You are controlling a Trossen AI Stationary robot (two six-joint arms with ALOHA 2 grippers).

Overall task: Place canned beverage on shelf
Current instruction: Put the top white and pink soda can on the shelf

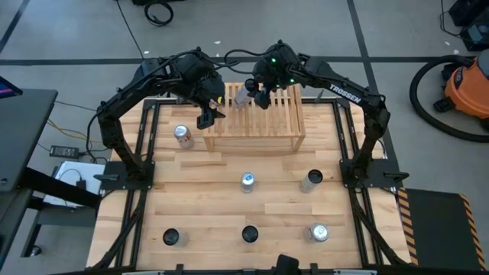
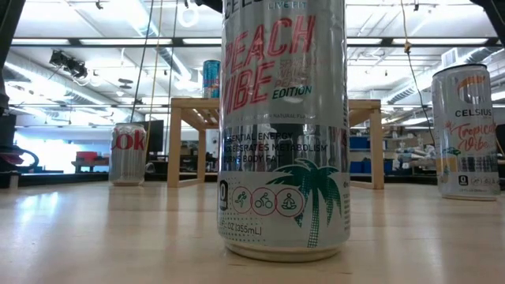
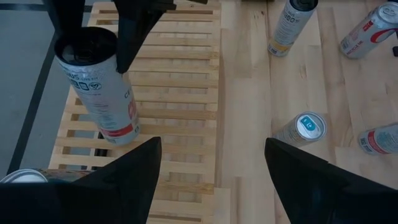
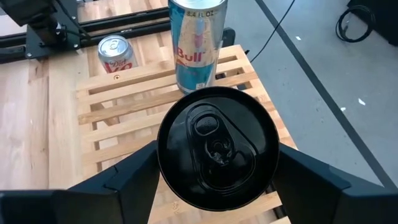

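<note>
The shelf point(image 1: 256, 118) is a light-wood slatted rack at the table's far middle. A black-topped can point(image 4: 217, 146) is held at a tilt over its slats. My right gripper point(image 1: 261, 95) holds that can, with one finger on each side of the can's upper part. A blue-and-silver Red Bull can point(image 4: 198, 43) stands on the shelf just beyond, also seen as the Red Bull can point(image 2: 211, 79) in the low view. My left gripper point(image 3: 211, 180) hovers open above the shelf's left part point(image 1: 208, 114), holding nothing. My right gripper's fingers point(image 4: 127, 180) flank the black-topped can's upper wall, coming slanting down from the table's far right. They grip the wall, though the can's own top hides the sides. The can is tilted, not upright.
A Diet Coke can point(image 1: 183, 136) stands on the table left of the shelf. Several more cans stand nearer: middle point(image 1: 247, 182), right point(image 1: 311, 180), and along the near edge point(image 1: 250, 234). A tall Celsius can point(image 2: 284, 126) fills the low view and hides the shelf's middle.
</note>
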